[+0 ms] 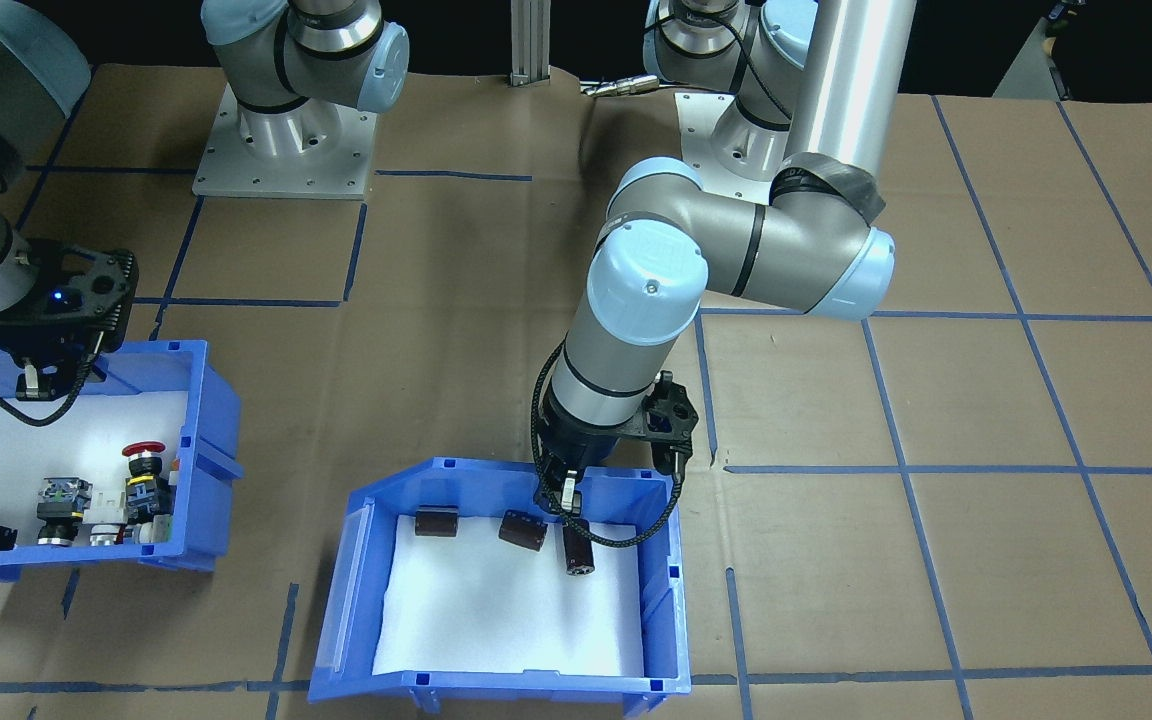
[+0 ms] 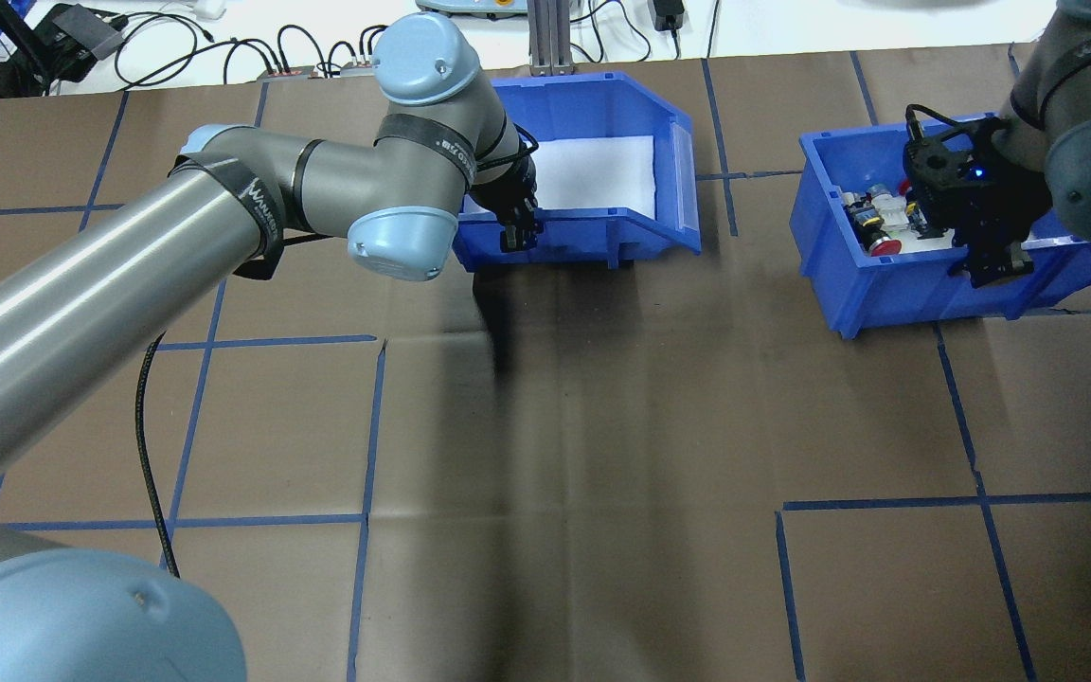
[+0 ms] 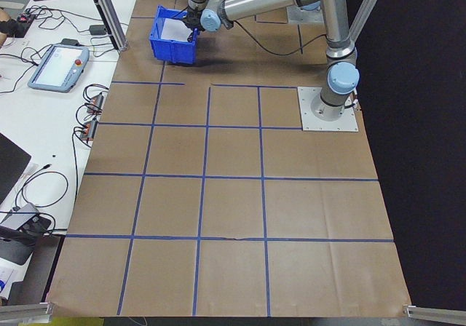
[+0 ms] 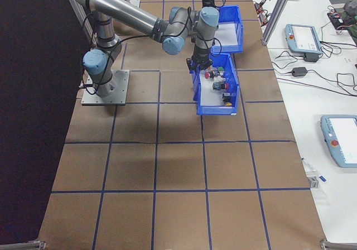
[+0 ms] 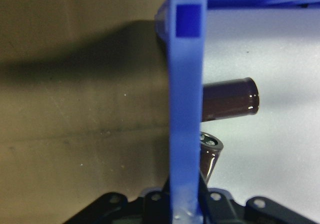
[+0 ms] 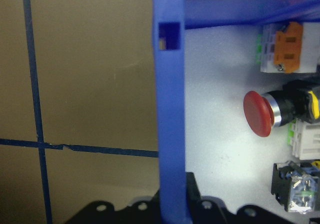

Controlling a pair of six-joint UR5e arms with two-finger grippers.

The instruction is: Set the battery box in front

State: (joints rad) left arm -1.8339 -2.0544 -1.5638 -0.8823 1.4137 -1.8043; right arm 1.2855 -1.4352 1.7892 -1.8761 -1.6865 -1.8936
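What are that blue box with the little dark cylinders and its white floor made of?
The battery box looks like moulded plastic: glossy, uniform blue, with ribbed walls. Its white floor seems to be foam, matte and finely grainy. The cylinders have shiny dark sleeves, possibly plastic wrap.

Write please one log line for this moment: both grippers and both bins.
left gripper: straddles battery box rear wall | right gripper: straddles switch bin wall | switch bin held up off table

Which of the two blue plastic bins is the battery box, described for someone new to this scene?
On the brown paper-covered table with blue tape lines, find the left gripper; it straddles the back wall of the battery box. This bin holds only three dark cylinders on white foam, whereas the other blue bin holds colourful push-buttons.
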